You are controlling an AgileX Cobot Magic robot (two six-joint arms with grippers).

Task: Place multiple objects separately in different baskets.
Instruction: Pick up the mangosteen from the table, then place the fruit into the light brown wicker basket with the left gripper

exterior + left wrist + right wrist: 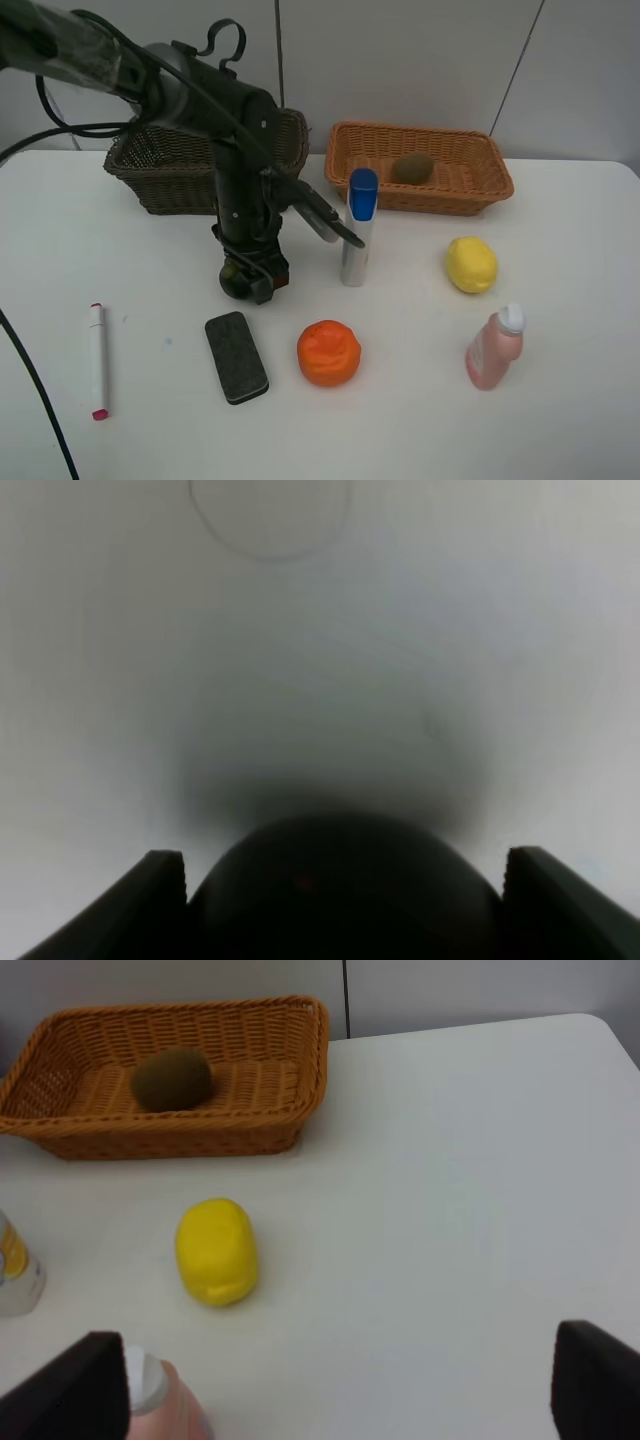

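Observation:
My left gripper (250,278) is down at the table, its fingers closed against the sides of the dark mangosteen (340,880), which barely shows in the high view (233,283). The brown kiwi (412,168) lies in the light orange-tan basket (480,188). The dark brown basket (150,172) stands behind the left arm. On the table are the marker (97,360), black eraser (236,356), orange (328,353), upright blue-capped tube (359,228), lemon (470,264) and pink bottle (494,347). My right gripper (340,1400) is open and empty, out of the high view, above the bottle (160,1400) and near the lemon (216,1251).
The white table (560,420) ends at a grey wall behind the baskets. The left arm's black cables (60,125) hang over the dark basket's left side. The tube stands right beside the left arm's wrist.

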